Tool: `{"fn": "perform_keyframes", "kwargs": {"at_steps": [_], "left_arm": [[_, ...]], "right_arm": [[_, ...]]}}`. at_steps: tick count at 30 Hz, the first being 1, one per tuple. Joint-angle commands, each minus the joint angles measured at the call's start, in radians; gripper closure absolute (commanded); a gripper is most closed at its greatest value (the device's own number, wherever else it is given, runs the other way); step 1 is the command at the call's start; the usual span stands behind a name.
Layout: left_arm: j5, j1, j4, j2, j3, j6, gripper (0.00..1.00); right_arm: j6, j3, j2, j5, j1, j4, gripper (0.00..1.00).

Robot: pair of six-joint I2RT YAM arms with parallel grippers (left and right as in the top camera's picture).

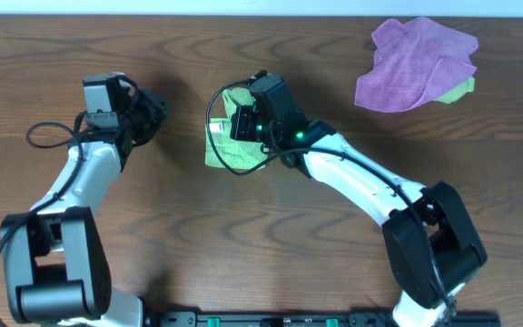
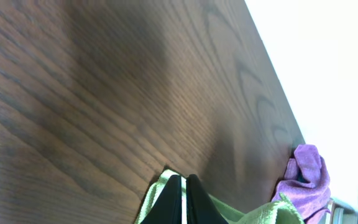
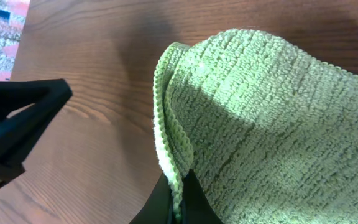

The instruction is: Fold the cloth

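Starting on the left, the left hand (image 1: 152, 113) hovers over the bare dark brown wooden tabletop (image 1: 243, 236), toward the far edge and left of the middle. From its own wrist cam the two black fingers (image 2: 174, 198) look pressed together with only a thin sliver between them, and I can't see anything caught in there. It's near the cloth but apart from it in the overhead view. Just to the right is the light green terry cloth (image 1: 218, 150), lying bunched up about mid-tabletop, a bit left of centre and a bit closer to the far edge than the near one. The right hand (image 1: 236, 125) is right on top of it, with a loop of black cable (image 1: 212, 109) arcing over the cloth's left side. The right wrist cam shows it best: that hand (image 3: 178, 202) is pinching the cloth (image 3: 266, 112) by a doubled-over edge, and the fabric humps up and drapes away to the right, with the stitched hem (image 3: 160, 112) running down into the fingertips. Way over by the far right corner is a crumpled purple microfibre cloth (image 1: 411, 64), with another light green rag (image 1: 461, 89) peeking out from under its right side, well apart from both hands.
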Motion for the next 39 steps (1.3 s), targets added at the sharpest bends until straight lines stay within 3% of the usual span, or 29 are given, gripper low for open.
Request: {"fn": "perform_keyframes", "kwargs": {"at_steps": [1,15,35,39], "left_arm": [[-0.002,0.012,-0.009,-0.023,-0.011,0.026,0.94],[0.000,0.044,-0.012,-0.061,-0.011,0.026,0.94],[0.008,0.096,-0.011,-0.084,-0.011,0.025,0.94],[0.004,0.101,-0.011,-0.084,-0.011,0.024,0.94]], "right_arm": [[-0.014,0.019,0.009,-0.001,0.005,0.006,0.99],[-0.040,0.147,0.124,-0.031,0.031,-0.077,0.99],[-0.044,0.148,0.171,-0.027,0.074,-0.103,0.99],[-0.045,0.148,0.171,-0.027,0.077,-0.103,0.94]]}}
